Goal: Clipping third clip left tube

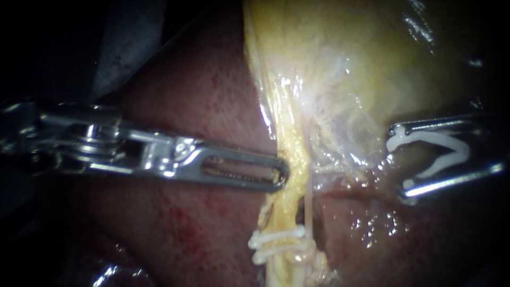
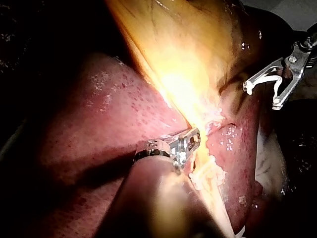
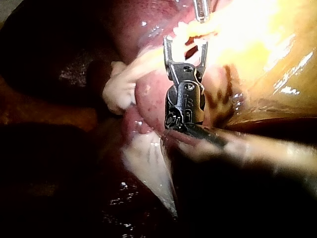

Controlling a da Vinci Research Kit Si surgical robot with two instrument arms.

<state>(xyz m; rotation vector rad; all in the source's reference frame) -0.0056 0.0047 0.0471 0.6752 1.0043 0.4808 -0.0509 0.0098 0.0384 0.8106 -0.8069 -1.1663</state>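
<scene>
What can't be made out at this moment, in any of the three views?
Endoscope view: the tube below the placed clips, cut off by the bottom edge; how many clips, since they bunch together.
Left wrist view: where the left instrument meets the tube, lost in glare.
Right wrist view: tissue ahead of the right instrument, lost in glare.

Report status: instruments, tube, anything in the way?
Right instrument jaws hold open clip, apart from tube. Left instrument tip at tube, above two placed clips. Filmy tissue between clip and tube.
</scene>
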